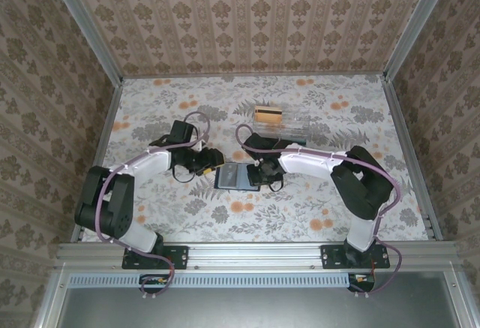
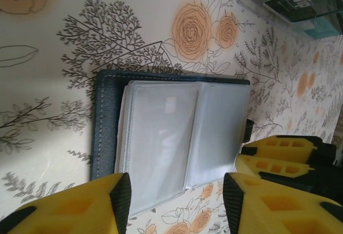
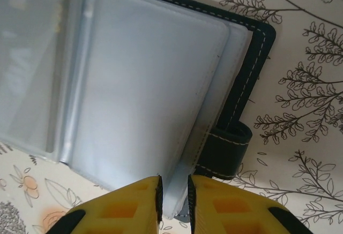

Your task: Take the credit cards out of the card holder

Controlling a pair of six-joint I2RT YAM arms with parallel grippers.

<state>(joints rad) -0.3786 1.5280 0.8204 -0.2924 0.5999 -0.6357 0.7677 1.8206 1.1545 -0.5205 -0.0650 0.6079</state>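
The card holder (image 1: 235,176) lies open at the table's middle, its navy cover (image 2: 104,127) underneath and pale plastic sleeves (image 2: 177,137) spread on top. My left gripper (image 2: 177,204) hovers open over the sleeves' near edge, one finger to each side of the sleeve stack. My right gripper (image 3: 174,196) is shut on the edge of a plastic sleeve (image 3: 185,191), next to the holder's strap (image 3: 230,148). Seen from above, the left gripper (image 1: 212,164) and right gripper (image 1: 259,174) flank the holder. A tan card (image 1: 266,112) and a dark card (image 2: 295,1) rest at the clear box.
The clear plastic box (image 1: 283,124) stands behind the holder, towards the back of the floral table (image 1: 337,208). Patterned walls (image 1: 45,80) close in the left, right and back sides. The right gripper's yellow fingers (image 2: 278,153) sit close beside the left gripper's right finger.
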